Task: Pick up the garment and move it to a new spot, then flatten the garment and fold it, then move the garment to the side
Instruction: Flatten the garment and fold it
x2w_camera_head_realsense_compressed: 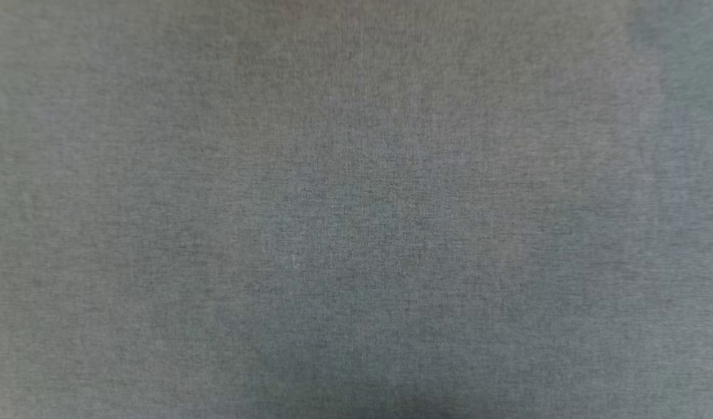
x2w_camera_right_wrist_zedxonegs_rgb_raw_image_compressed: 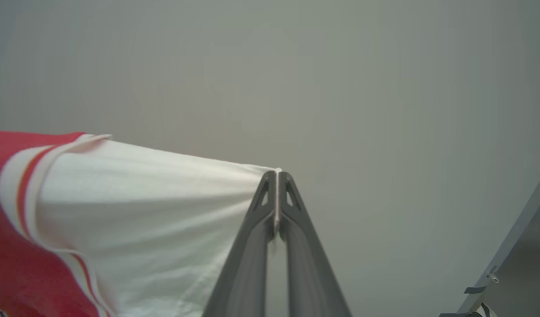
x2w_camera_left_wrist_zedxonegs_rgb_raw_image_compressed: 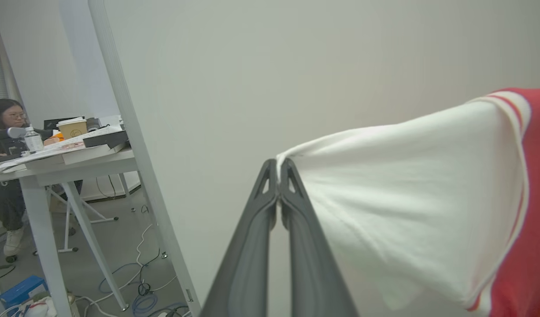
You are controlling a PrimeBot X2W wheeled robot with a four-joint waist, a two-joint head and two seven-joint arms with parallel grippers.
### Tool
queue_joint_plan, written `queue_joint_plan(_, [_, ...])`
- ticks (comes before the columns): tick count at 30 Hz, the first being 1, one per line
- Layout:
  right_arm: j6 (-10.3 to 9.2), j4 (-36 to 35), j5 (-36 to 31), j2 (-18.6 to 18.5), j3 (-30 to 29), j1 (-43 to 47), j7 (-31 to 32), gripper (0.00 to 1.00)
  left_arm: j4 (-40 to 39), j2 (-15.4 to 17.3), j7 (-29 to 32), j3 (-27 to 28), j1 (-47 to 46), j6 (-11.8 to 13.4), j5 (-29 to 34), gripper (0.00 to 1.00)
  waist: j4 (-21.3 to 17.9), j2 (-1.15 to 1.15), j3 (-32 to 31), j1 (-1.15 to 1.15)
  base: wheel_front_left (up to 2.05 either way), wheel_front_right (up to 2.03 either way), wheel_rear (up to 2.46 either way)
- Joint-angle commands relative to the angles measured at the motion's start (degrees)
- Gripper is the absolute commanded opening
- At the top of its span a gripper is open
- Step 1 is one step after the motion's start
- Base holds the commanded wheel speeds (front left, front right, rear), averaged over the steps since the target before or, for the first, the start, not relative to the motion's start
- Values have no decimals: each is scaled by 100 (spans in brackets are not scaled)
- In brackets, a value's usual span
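The garment (x2w_camera_left_wrist_zedxonegs_rgb_raw_image_compressed: pixel 406 198) stretches between left pincer (x2w_camera_left_wrist_zedxonegs_rgb_raw_image_compressed: pixel 278 165) and right pincer (x2w_camera_right_wrist_zedxonegs_rgb_raw_image_compressed: pixel 277 174), each clamping a sleeve.

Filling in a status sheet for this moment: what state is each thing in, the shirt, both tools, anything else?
left tool: shut on a white sleeve of the garment.
right tool: shut on a white sleeve too.
garment: held up in the air, sleeves pulled taut.
paper cup: upright, lid on.

Red garment (x2w_camera_left_wrist_zedxonegs_rgb_raw_image_compressed: pixel 536 198) with white sleeves, red-white striped trim, pale grey wall (x2w_camera_left_wrist_zedxonegs_rgb_raw_image_compressed: pixel 296 66)
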Motion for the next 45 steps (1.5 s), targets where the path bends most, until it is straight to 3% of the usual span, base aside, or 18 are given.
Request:
queue_joint_plan(1, [-13,216,-130,-47,-84,-230,-185,0,206,-29,-145,-1,-241,-15,89,0,37,0,483,-2,0,0,0])
queue_joint_plan(7, [-13,1008,-416,138,-99,-654,-942,0,1094,-365,-667,-225,-764,-127,194,0,55,0,664,-2,0,0,0])
queue_joint_plan(15, [-13,1493,-40,251,220,-144,-1432,0,1849,-644,-1185,-515,-312,-284,17,0,53,0,671,-2,0,0,0])
queue_joint_plan(29, [-13,1144,1475,42,1266,2650,-1629,0,2195,-1014,-1902,-1069,2306,-340,-556,0,7,0,-408,-2,0,0,0])
queue_joint_plan(37, [-13,667,2364,-175,1641,4367,-1294,0,2095,-1142,-1957,-1410,3914,-342,-793,0,-10,0,-1246,-2,0,0,0])
queue_joint_plan(45, [-13,265,2970,-441,1856,5755,-953,0,1954,-1062,-1778,-1593,5230,-336,-986,0,27,0,-1967,-2,0,0,0])
